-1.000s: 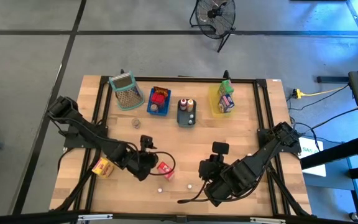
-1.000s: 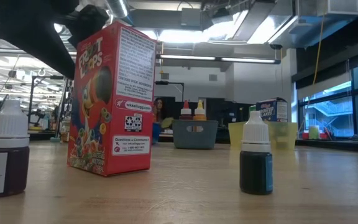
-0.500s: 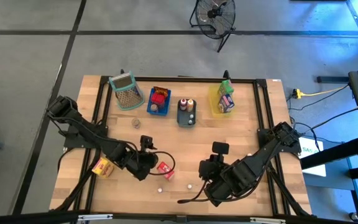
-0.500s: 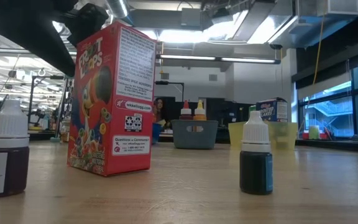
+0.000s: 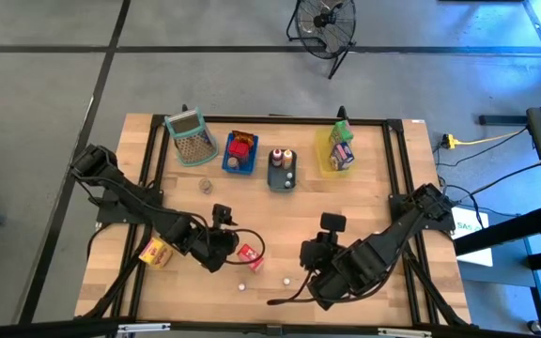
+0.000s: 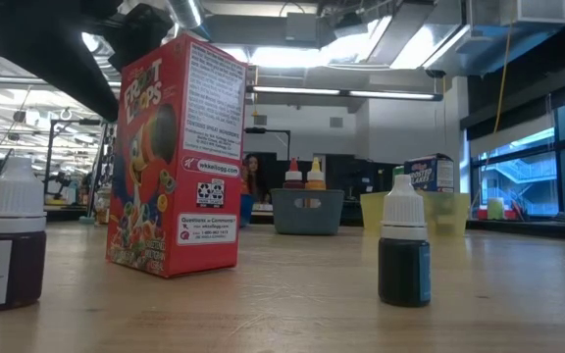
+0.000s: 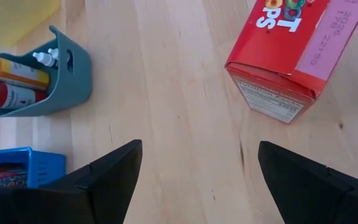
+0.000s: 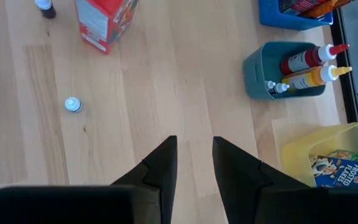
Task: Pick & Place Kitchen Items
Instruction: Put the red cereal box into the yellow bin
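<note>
Nearest you, at the front edge of the wooden table [image 5: 374, 178], two small dropper bottles stand upright and apart: a dark one with a white cap [image 6: 6, 245] and a blue-labelled one with a white cap [image 6: 404, 251]. Neither is touched, so both are yet to be sorted.

Between them and a little farther back stands the red cardboard cereal carton [image 6: 177, 157], upright on the bare wood. Your left gripper [image 7: 197, 165] hangs just beside it with its dark fingers spread wide and nothing between them. The carton sits off to one side of that gap, not inside it, so I judge this an approach to a pick, not yet a grip. From above, a yellow-orange carton [image 5: 156, 253] lies by the left arm, near the table's left edge.

Your right gripper [image 8: 194, 163] hangs over open wood near the front right, its fingers drawn close with a narrow gap and empty. It looks parked clear of the left arm's work.

Farther back runs the row of containers, which is probably where the loose pieces are meant to go: a grey-green perforated mesh basket [image 5: 189, 138], a blue rectangular tray [image 5: 238, 166] holding red items, a grey tray [image 8: 261, 68] carrying sauce bottles, and a yellow tray [image 8: 303, 152] holding cartons. A small jar-like piece [image 5: 206, 186] sits alone just in front of the basket.
</note>
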Controlling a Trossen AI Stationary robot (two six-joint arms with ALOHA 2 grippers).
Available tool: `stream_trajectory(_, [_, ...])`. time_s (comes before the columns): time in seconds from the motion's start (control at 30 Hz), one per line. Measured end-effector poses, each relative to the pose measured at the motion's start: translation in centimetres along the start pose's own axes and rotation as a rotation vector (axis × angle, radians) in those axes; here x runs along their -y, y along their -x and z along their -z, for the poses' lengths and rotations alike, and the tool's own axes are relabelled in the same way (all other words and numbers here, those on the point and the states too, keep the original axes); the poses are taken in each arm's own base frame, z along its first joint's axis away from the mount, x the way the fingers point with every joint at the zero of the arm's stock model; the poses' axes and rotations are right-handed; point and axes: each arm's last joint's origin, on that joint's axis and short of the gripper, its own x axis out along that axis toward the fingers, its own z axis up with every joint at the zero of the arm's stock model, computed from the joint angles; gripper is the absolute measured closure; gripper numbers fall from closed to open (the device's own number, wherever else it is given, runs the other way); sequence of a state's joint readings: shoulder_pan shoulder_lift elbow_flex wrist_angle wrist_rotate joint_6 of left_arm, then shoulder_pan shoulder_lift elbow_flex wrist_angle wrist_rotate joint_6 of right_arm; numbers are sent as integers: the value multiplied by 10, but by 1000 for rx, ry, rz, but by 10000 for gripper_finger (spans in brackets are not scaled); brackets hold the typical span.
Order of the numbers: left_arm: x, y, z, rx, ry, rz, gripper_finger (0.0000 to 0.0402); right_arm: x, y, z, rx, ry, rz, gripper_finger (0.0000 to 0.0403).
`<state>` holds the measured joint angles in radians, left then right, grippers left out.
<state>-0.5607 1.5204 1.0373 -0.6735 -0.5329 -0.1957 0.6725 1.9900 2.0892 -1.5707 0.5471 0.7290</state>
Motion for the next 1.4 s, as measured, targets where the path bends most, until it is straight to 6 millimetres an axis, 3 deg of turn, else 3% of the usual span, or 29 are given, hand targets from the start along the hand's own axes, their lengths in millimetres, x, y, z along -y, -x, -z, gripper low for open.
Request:
stream_trajectory(0.87, [-2,-2,-3,13,22,31,83,3,-2,-2,-4,3,4,298])
stream_trajectory(1.0, [-2,-2,-3,11,25,40,64,3,-2,-2,-4,3,4,298])
stream_trajectory(1.17, [-5,-4,-3,6,-5,37,10,3,-2,-2,-4,3,4,298])
stream_trajectory(1.4, [-5,-4,-3,4,8,48,11,3,-2,-2,-4,3,4,298])
